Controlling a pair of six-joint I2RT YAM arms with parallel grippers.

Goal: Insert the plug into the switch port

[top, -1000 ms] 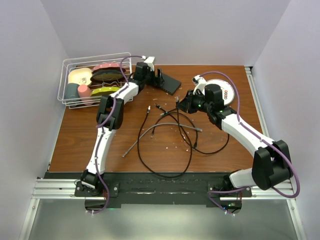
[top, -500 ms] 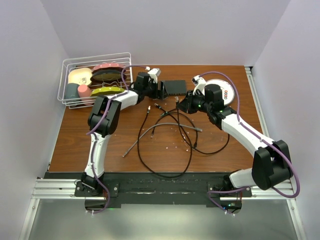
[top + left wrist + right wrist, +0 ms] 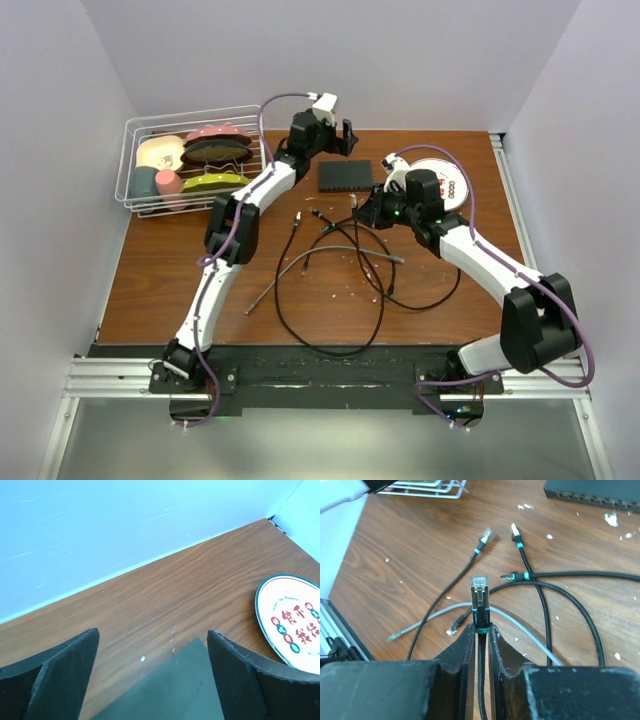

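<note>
Plug (image 3: 479, 591), clear-tipped with a teal band on a black cable, protrudes from the right hand (image 3: 480, 627), which is clamped on it over the wooden tabletop (image 3: 160, 270), near the flat matte-black rectangular switch box (image 3: 345, 176). The box's port row (image 3: 590, 501) faces the plug. Left hand (image 3: 152, 635) hovers over the box's far corner, fingers wide apart.

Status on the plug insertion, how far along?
Done: right tool grips the plug at its rear, tip pointing forward; the switch lies flat, its port row facing that arm. In hand: left tool hangs open above the switch, holding nothing. Left: carry the plug across the gap, align it with a port, push it in.
</note>
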